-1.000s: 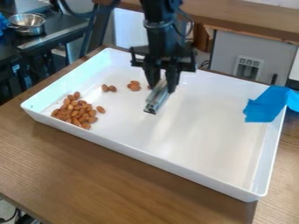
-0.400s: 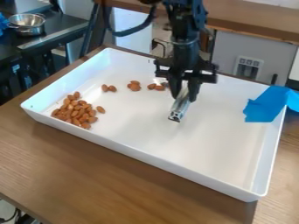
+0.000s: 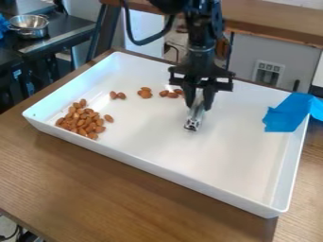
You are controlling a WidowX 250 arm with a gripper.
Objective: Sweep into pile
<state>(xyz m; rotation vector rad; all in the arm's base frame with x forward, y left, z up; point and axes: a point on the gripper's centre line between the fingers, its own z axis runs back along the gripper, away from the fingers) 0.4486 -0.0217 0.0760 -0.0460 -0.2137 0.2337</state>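
Claw (image 3: 199, 105) gripping a metal bar (image 3: 193, 121) over the white tray (image 3: 236, 165), which holds an almond pile (image 3: 82, 121) near one corner and smaller almond clusters (image 3: 146, 94).

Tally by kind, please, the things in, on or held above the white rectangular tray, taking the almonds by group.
Large heap of brown almonds, with the lone almond beside it: 1
Small groups of brown almonds: 3
Silver metal tool in the black hand: 1
Flat blue piece, probably tape: 1
Total: 6
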